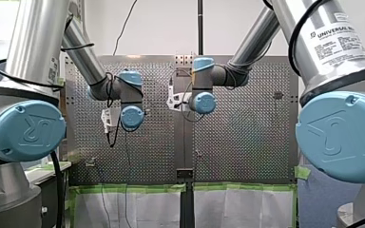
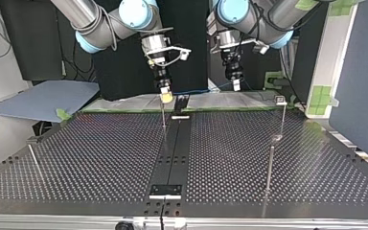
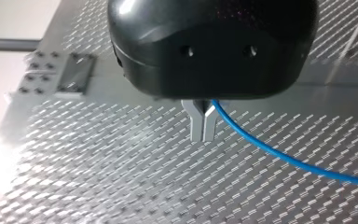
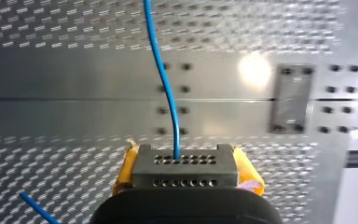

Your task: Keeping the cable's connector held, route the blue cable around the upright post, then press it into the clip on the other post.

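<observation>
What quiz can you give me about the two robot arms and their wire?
1. True or false: my right pincer grips the connector between yellow pads.
2. Pick one: the cable coming out of the connector is A) red, B) blue, C) green.
3. Fill the gap: in the wrist view where the pincer has bare metal fingers closed together, you are looking along my ____ arm.

Key
1. True.
2. B.
3. Left: that is my left pincer.
</observation>
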{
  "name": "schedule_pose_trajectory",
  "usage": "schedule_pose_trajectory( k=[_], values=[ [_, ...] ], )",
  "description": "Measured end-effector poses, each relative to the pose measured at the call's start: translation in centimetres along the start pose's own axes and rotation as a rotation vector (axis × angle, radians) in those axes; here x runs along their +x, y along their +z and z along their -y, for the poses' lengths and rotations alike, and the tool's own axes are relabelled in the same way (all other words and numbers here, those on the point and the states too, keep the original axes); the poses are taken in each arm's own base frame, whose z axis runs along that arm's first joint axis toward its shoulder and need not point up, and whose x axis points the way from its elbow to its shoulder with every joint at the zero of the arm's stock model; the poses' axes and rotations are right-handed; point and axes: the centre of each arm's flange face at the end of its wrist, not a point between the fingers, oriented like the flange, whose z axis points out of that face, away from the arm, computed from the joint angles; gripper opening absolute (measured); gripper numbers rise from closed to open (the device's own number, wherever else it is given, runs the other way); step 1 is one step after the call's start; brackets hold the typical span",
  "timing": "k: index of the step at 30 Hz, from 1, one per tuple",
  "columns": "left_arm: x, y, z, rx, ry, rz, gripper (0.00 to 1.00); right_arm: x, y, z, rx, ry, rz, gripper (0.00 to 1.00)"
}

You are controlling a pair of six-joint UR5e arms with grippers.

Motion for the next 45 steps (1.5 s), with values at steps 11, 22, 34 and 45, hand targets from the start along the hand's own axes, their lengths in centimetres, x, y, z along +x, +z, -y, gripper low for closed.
schedule_pose_trajectory(
  k=[11, 22, 34, 45],
  values=[
    [-6.7, 2.5, 0.2, -0.102, -0.053, 0.077, 0.00, 7.5, 1.1, 0.0, 0.037, 0.054, -0.070, 0.00],
    [-13.3, 4.3, 0.1, -0.137, -0.094, 0.146, 0.00, 10.6, 2.7, 0.6, 0.082, 0.080, -0.079, 0.00],
    [-21.4, 5.3, -0.5, -0.142, -0.121, 0.227, 0.00, 15.0, 4.9, 1.0, 0.121, 0.122, -0.130, 0.00],
    [-28.0, 6.3, -1.4, -0.132, -0.140, 0.288, 0.00, 16.1, 7.1, 1.5, 0.139, 0.138, -0.148, 0.00]
  ],
)
